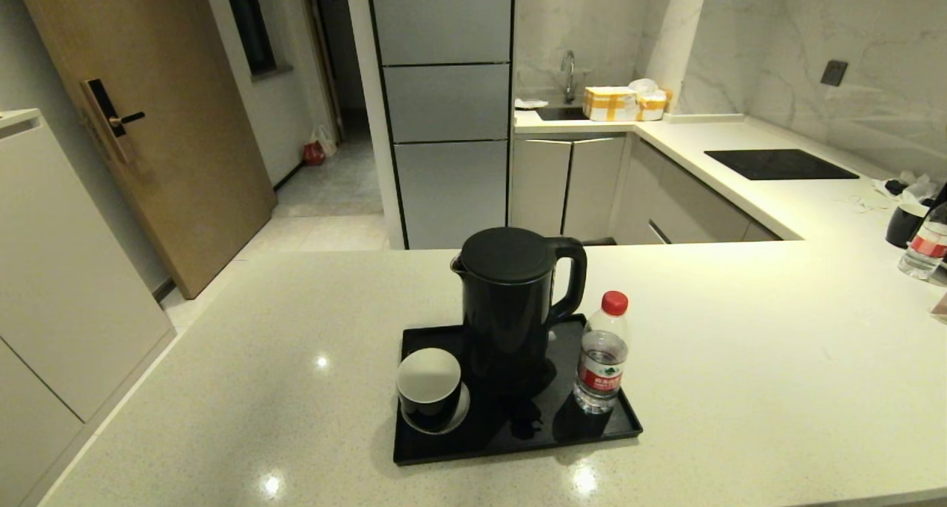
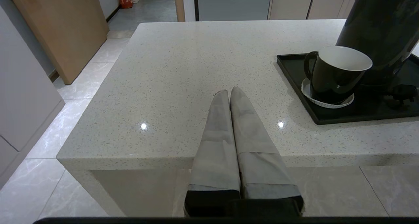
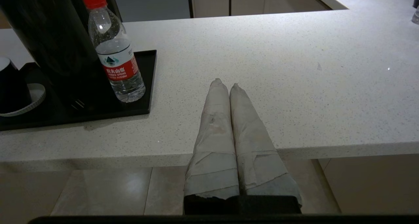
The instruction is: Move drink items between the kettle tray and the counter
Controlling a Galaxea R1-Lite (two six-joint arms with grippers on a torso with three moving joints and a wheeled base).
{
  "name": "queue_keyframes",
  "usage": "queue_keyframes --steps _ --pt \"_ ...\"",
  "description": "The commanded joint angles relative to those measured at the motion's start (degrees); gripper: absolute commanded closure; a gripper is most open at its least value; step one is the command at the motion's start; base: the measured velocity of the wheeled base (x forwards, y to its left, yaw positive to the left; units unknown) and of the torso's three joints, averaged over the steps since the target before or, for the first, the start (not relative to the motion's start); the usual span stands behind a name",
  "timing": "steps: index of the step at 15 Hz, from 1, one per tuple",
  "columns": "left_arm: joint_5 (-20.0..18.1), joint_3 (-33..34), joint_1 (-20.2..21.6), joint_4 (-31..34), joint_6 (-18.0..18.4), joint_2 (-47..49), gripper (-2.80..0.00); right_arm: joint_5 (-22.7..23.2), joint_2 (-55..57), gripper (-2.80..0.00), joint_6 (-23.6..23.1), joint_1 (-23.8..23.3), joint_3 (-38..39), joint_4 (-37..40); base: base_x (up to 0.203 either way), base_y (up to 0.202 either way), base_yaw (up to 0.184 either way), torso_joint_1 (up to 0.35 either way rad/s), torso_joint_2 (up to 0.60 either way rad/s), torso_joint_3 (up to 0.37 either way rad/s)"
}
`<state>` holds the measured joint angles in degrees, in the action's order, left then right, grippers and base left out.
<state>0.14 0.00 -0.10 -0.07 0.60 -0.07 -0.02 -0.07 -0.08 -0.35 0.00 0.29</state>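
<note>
The black cup point(image 1: 428, 388), white inside, stands on a white saucer point(image 1: 462, 412) at the front left of the glossy black kettle tray point(image 1: 518, 442). The clear water bottle point(image 1: 601, 359) with red cap and label stands at the tray's front right, beside the tall black kettle point(image 1: 510, 314). Neither gripper appears in the head view. My left gripper point(image 2: 229, 91) is shut and empty over the counter's near edge, left of the cup point(image 2: 330, 73), whose handle shows here. My right gripper point(image 3: 225, 83) is shut and empty, right of the bottle point(image 3: 116, 54).
The off-white speckled counter point(image 1: 740, 359) spreads wide on both sides of the tray. Far right stand another black cup point(image 1: 904, 224) and another bottle point(image 1: 923, 248). A black cooktop panel point(image 1: 777, 164) lies in the side counter, with boxes point(image 1: 610, 103) by the sink.
</note>
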Motion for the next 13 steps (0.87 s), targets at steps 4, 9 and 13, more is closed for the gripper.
queue_keyframes --steps 4,9,13 --pt "0.0 0.0 0.0 0.0 0.0 0.1 0.0 0.0 0.1 0.0 0.1 0.0 0.1 0.1 0.0 0.0 0.0 0.0 0.0 0.0" --pt "0.0 0.0 0.0 0.0 0.0 0.1 0.0 0.0 0.1 0.0 0.2 0.0 0.1 0.1 0.0 0.0 0.0 0.0 0.0 0.0" --pt "0.0 0.0 0.0 0.0 0.0 0.1 0.0 0.0 0.1 0.0 0.2 0.0 0.1 0.1 0.0 0.0 0.0 0.0 0.0 0.0"
